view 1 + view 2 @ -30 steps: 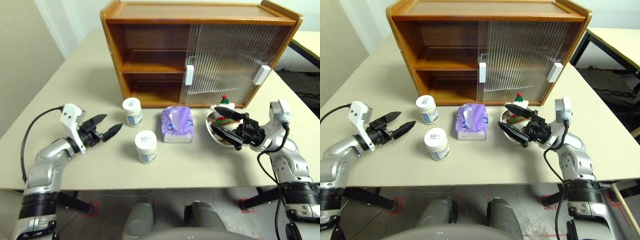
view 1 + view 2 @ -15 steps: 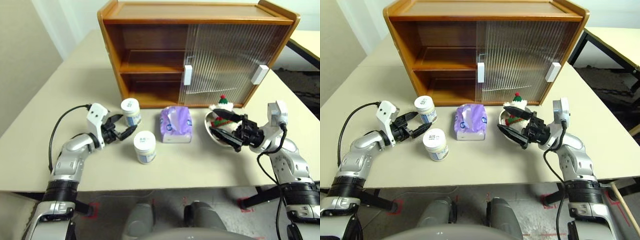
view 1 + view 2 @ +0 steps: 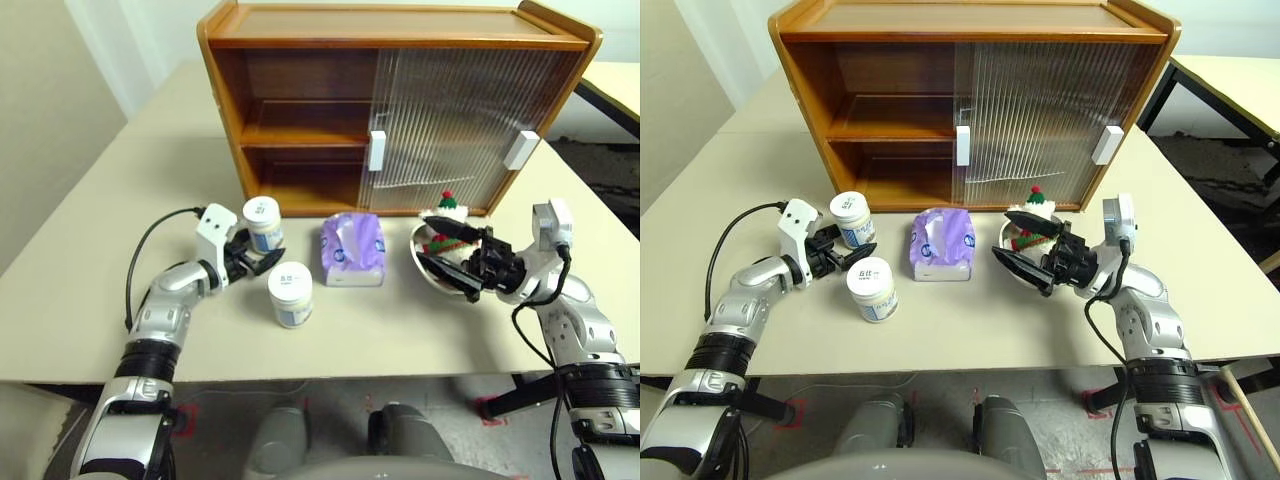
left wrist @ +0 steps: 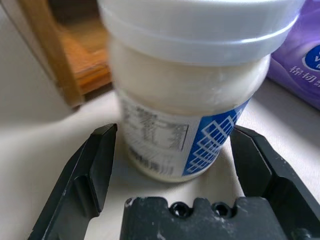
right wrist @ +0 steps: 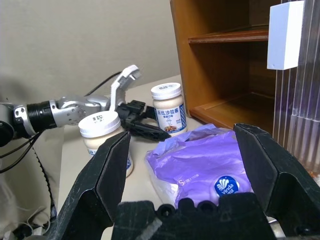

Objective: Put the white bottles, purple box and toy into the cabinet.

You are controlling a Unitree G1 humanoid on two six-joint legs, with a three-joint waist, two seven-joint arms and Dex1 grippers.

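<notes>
Two white bottles stand on the table: the far one (image 3: 263, 222) near the cabinet (image 3: 300, 110), the near one (image 3: 290, 292) in front of it. My left gripper (image 3: 260, 256) is open, and the far bottle (image 4: 175, 120) stands between its fingertips (image 4: 95, 165), with small gaps on both sides. The purple box (image 3: 353, 250) lies in the middle. The toy (image 3: 446, 214) sits in a metal dish (image 3: 428, 266) at the right. My right gripper (image 3: 447, 249) hovers open over that dish, holding nothing.
The cabinet's left half is open, with two bare shelves (image 3: 300, 135). Ribbed sliding doors (image 3: 460, 120) with white handles (image 3: 378, 150) cover the right half. A black cable (image 3: 150, 250) trails from my left wrist across the table.
My left gripper has moved right and forward from the table's left side, up to the far white bottle. My right gripper has stayed where it was.
</notes>
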